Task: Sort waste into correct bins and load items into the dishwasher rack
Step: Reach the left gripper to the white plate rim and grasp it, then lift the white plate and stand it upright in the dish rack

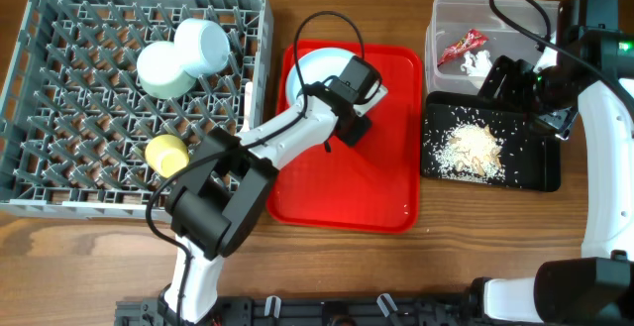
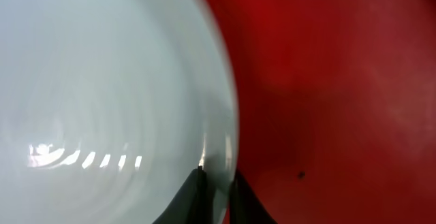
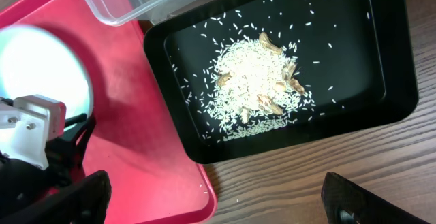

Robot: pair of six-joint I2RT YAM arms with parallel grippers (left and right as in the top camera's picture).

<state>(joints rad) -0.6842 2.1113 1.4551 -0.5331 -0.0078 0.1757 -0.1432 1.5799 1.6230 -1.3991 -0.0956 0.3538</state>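
Left pincer [image 2: 216, 186] is clamped on the rim of the pale blue plate [image 2: 102, 81], a finger on either side of the edge. The plate lies on the red tray [image 2: 327, 81] beneath it. So thin an edge hold could let the plate pivot or slip on lifting. It could also snag the pegs of the dishwasher rack [image 1: 59, 167] to the pincer's left, which holds a pale blue bowl [image 1: 163, 68] and a small yellow-green bowl [image 1: 166, 154]. Right pincer [image 3: 218, 207] hangs wide open and empty. Just ahead of it the black tray [image 3: 354, 40] carries rice scraps [image 3: 255, 81]. Beyond, the clear tub [image 1: 451, 14] holds a red wrapper [image 1: 464, 45] and white tissue [image 1: 478, 63].
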